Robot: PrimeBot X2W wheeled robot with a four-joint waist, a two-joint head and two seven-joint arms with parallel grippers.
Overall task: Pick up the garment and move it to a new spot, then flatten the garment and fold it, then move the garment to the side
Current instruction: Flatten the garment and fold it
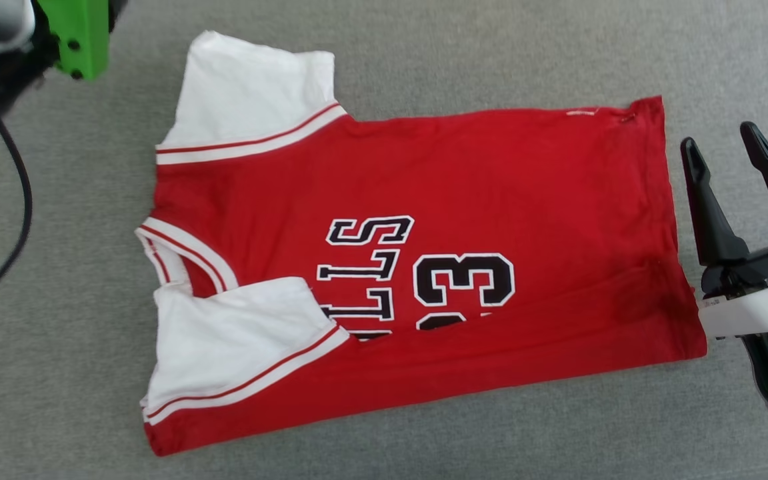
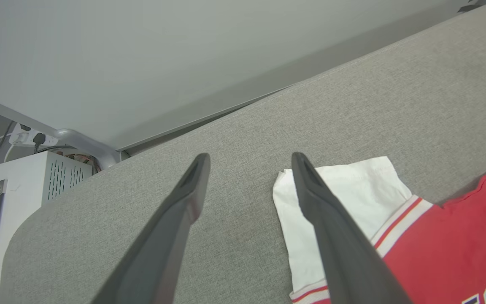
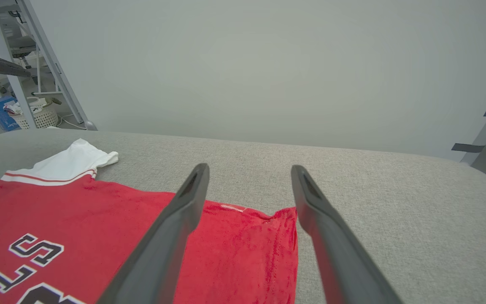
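Right gripper (image 1: 719, 134) spread (empty), beside garment (image 1: 424, 267)

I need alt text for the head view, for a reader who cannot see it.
A red jersey shirt with white short sleeves lies on a grey fabric surface, collar to the left, its near edge folded over so that the black lettering and number are partly covered. The right gripper stands open beside the hem at the right, holding nothing.

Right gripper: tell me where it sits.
In the head view the right gripper stands open at the right edge, beside the hem of the garment on the grey surface.
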